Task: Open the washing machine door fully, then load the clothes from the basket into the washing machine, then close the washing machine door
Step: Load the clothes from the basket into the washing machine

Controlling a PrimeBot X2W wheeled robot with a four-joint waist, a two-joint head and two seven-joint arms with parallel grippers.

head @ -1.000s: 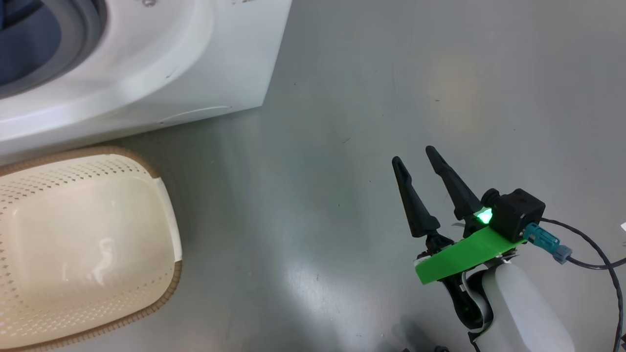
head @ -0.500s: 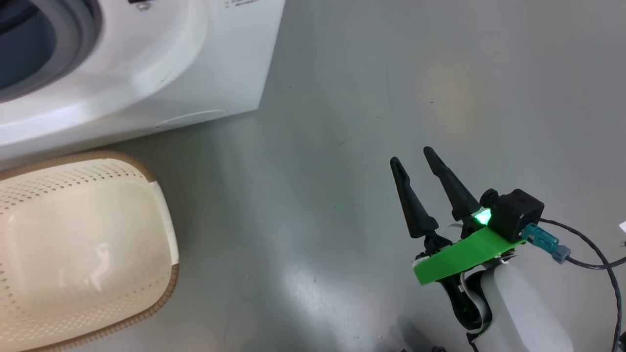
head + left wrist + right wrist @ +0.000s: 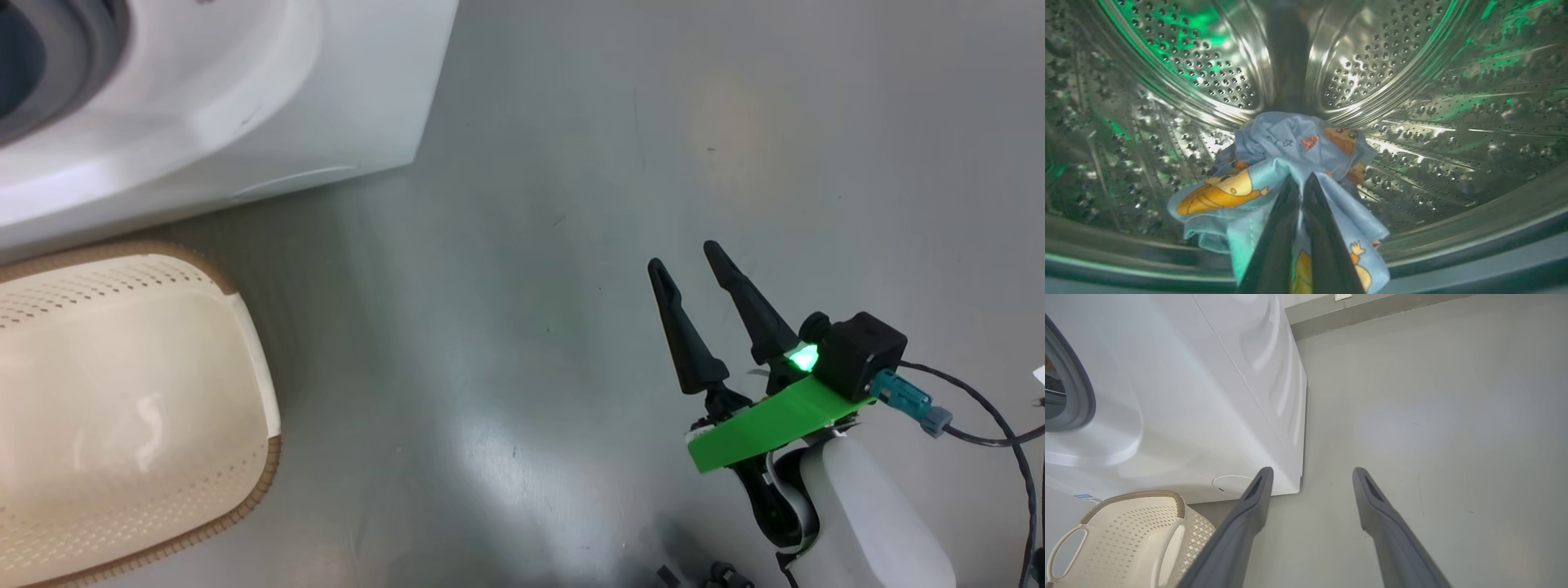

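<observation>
One soft, light-blue, bear-printed piece of the clothes (image 3: 1290, 159) is pinched in the closed left hand (image 3: 1300, 179), inside the glossy perforated steel drum (image 3: 1392, 61) of the washing machine (image 3: 245, 98). Since a second ago the left hand has risen and turned, and the head view is slightly shifted, by camera motion. The perforated cream basket (image 3: 263, 478), near left, is seen bare, so loading is judged nearly finished. The right hand (image 3: 683, 256) is held open over the grey floor (image 3: 571, 163).

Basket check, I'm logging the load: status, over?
Left pincer shut on blue bear cloth, inside the drum. Right pincer open, over the floor. Basket looks empty. Nothing blocking seen.
</observation>
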